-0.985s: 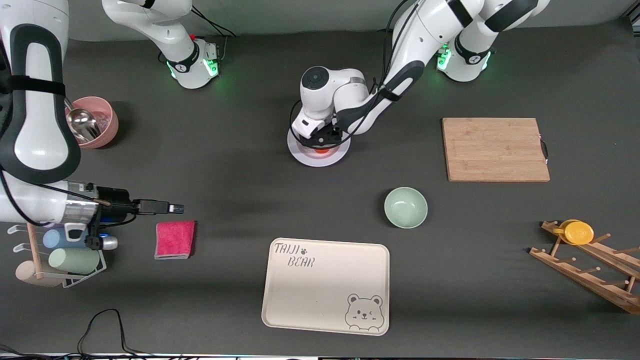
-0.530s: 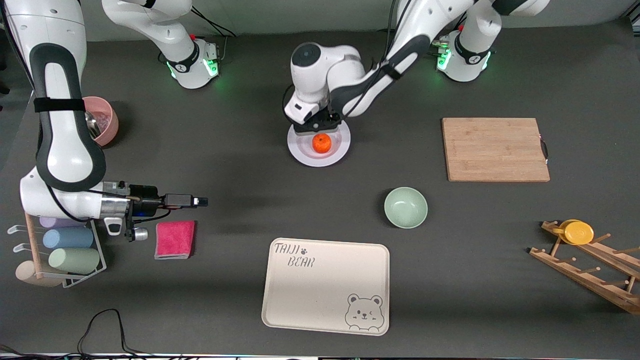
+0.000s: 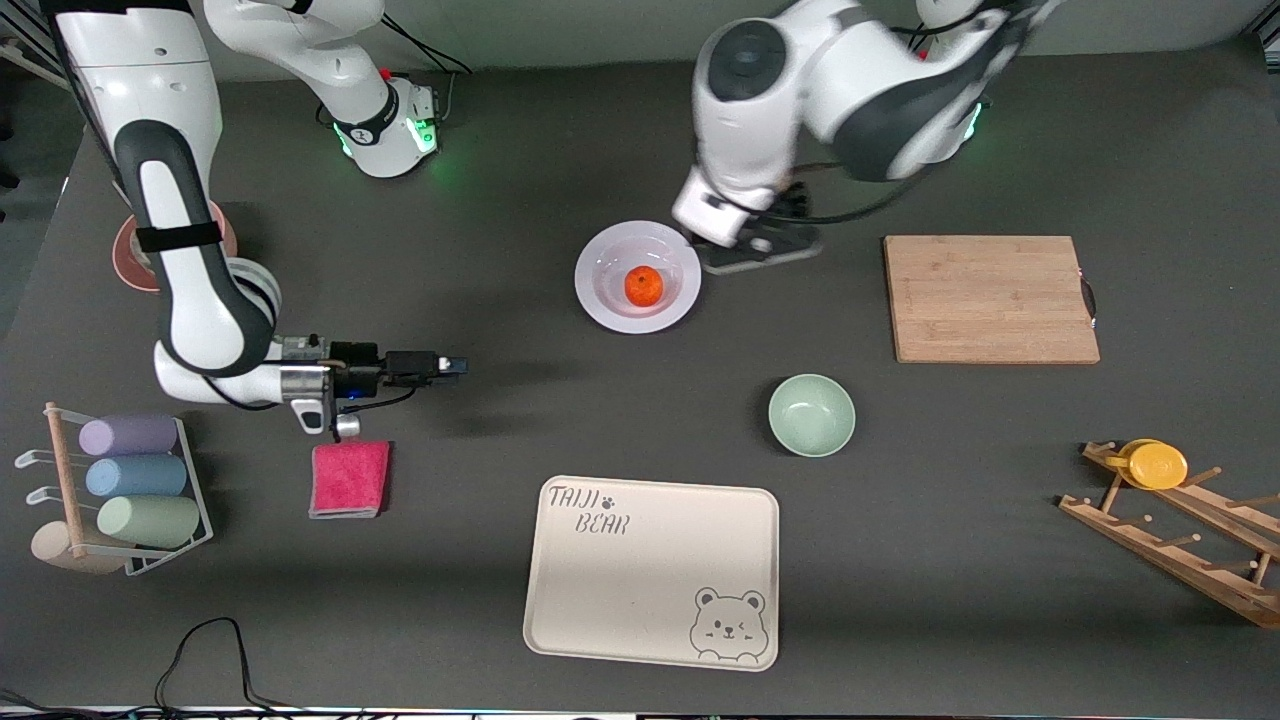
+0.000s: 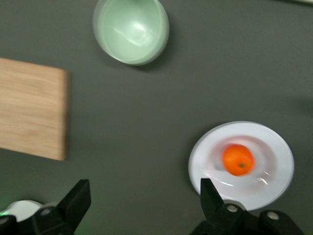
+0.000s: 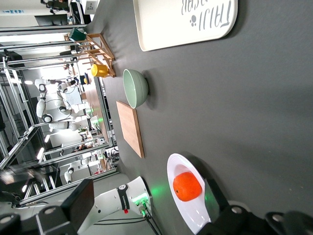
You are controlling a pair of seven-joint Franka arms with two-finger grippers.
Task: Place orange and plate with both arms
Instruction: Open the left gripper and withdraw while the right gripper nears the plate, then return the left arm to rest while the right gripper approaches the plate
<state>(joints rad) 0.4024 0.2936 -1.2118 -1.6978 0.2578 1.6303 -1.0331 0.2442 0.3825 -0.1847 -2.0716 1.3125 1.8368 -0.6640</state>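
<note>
The orange (image 3: 644, 285) sits in the middle of the white plate (image 3: 597, 300), near the table's centre. My left gripper (image 3: 757, 250) hangs open and empty over bare table beside the plate, toward the left arm's end. In the left wrist view the orange (image 4: 238, 159) and plate (image 4: 279, 147) lie beside one finger (image 4: 211, 198) of the left gripper (image 4: 144, 205). My right gripper (image 3: 452, 366) is open and empty, held well above the table and tilted somewhat down toward the right arm's end, pointing at the plate. Its wrist view shows the orange (image 5: 187, 186) on the plate (image 5: 195, 221) ahead of the right gripper (image 5: 149, 210).
A wooden cutting board (image 3: 990, 298) lies toward the left arm's end. A pale green bowl (image 3: 811, 414) and a cream bear tray (image 3: 650, 570) lie nearer the front camera. A pink cloth (image 3: 349, 478), cup rack (image 3: 120, 490), pink bowl (image 3: 125, 255) and wooden rack (image 3: 1170, 520) stand at the edges.
My left gripper has let go of the orange, risen and swung off the plate toward the left arm's end. The orange stays on the plate. My right gripper has moved closer to the plate.
</note>
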